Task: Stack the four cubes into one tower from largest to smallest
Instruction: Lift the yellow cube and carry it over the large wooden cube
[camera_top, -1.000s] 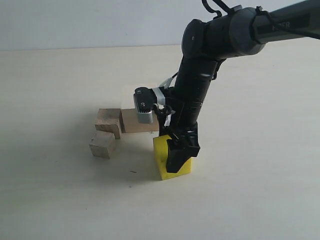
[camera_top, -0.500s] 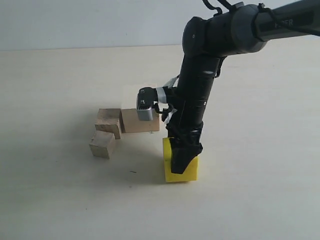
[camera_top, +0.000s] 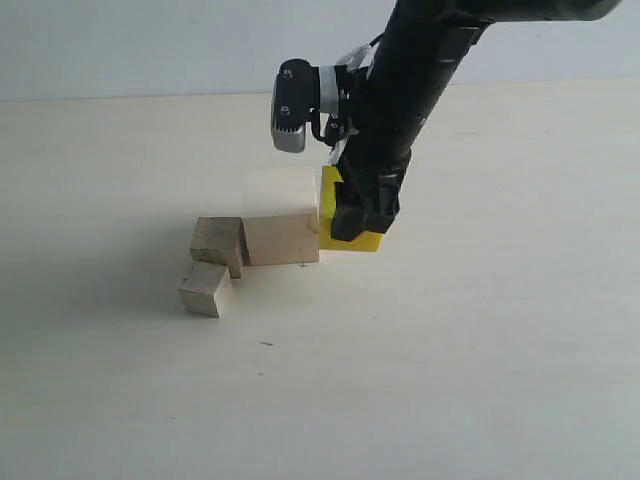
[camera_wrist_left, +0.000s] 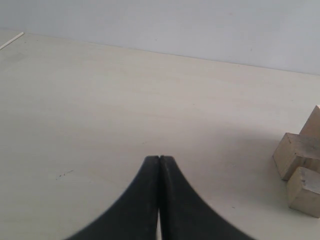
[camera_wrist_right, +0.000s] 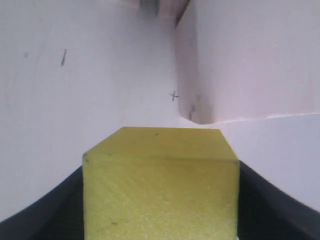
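My right gripper (camera_top: 358, 215) is shut on the bright yellow cube (camera_top: 328, 203) and holds it off the table, close against the right side of the largest wooden cube (camera_top: 282, 222). In the right wrist view the yellow cube (camera_wrist_right: 160, 185) fills the space between the black fingers (camera_wrist_right: 262, 200), with the large cube (camera_wrist_right: 250, 55) just beyond it. The medium wooden cube (camera_top: 217, 243) touches the large cube's left side. The small cube (camera_top: 205, 288) lies in front of the medium one. My left gripper (camera_wrist_left: 159, 159) is shut on nothing, over bare table, with the wooden cubes (camera_wrist_left: 295, 154) off to one side.
The pale tabletop (camera_top: 480, 380) stretches in front of and to the right of the cubes. A light wall (camera_top: 150, 45) bounds the far edge. The right arm (camera_top: 400, 90) reaches down from the upper right over the cube group.
The right gripper has lifted the yellow cube off the table in front and carried it up and back, beside the large wooden cube. The wooden cubes have not moved.
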